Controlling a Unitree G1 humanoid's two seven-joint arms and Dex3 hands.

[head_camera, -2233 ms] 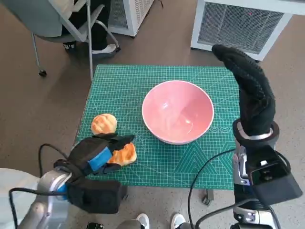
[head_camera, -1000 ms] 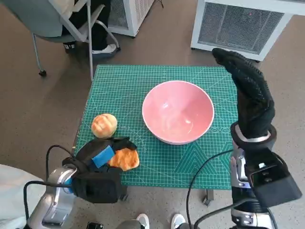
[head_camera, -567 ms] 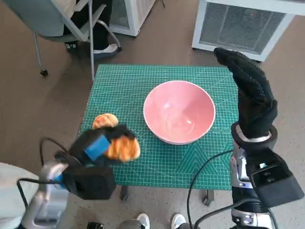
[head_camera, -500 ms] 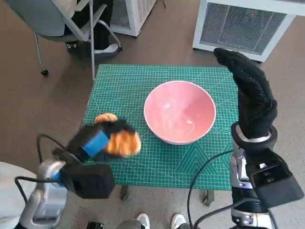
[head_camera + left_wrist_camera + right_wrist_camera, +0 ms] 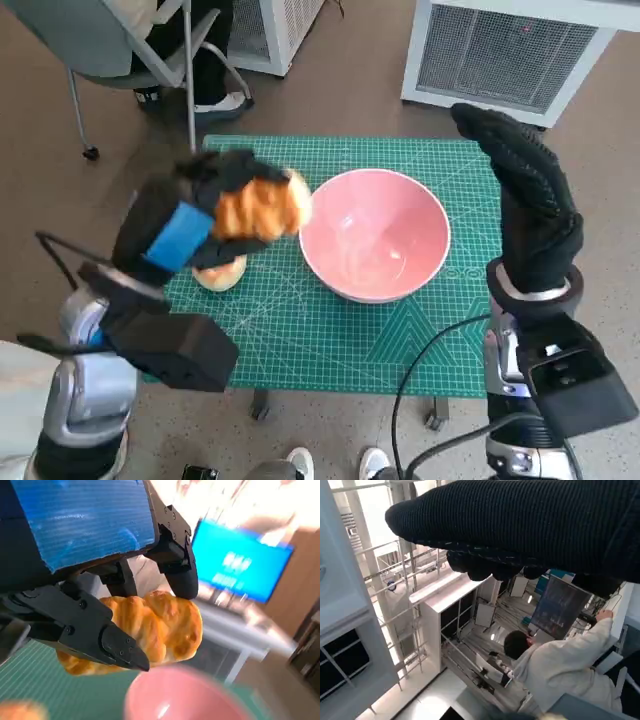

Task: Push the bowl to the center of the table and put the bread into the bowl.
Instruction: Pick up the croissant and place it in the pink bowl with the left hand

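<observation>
Bread (image 5: 262,208), the braided golden piece, was gripped in my left hand (image 5: 190,225), pinched between the black fingers (image 5: 175,555) above and below it and held clear of the green mat (image 5: 330,335). It sat at the fingertip end of that hand, just beside the near rim of the pink bowl (image 5: 375,235) and not yet over the bowl's hollow. A second, rounder bun (image 5: 220,272) lay on the mat directly beneath the same hand.

In my judgement, the step in hand was the carry to the bowl. To do it well, the hand should travel further toward the bowl until the piece hangs over the middle of the hollow, then lower before the fingers part, so the bread does not strike the rim and roll out. The grip should not tighten: the piece looked soft and would likely crush.

The bread's long axis ran roughly level, across the fingers. One end pointed toward the bowl; the other pointed back past the hand.

Beyond the bowl, my right hand (image 5: 525,200) stood upright above the table's far-right edge, fingers extended, holding nothing.
</observation>
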